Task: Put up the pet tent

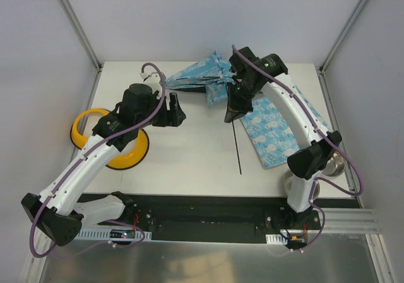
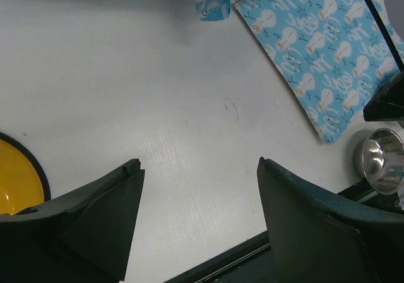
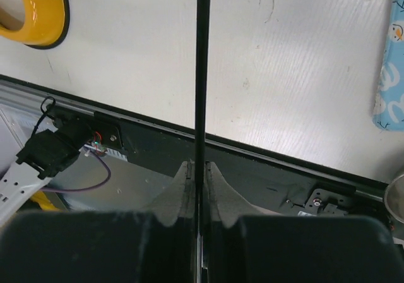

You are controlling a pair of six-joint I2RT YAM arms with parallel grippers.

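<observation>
My right end effector (image 3: 199, 167) was clamped on a thin black pole (image 3: 202, 74), my left end effector (image 2: 197, 165) hung wide and empty, and the pet tent (image 1: 197, 74) lay collapsed at the worktop's (image 1: 189, 160) far edge, so next, I reckoned, came flexing that pole to raise it.

No legible text or labels except the white lettering on the blue mat

One pet tent (image 1: 196, 73) is counted, one printed mat (image 1: 278, 128), one yellow double bowl (image 1: 81, 124), two steel bowls (image 2: 380, 161), one black pole (image 1: 238, 147), two grippers, left gripper (image 2: 197, 164) and right gripper (image 3: 199, 164).
</observation>
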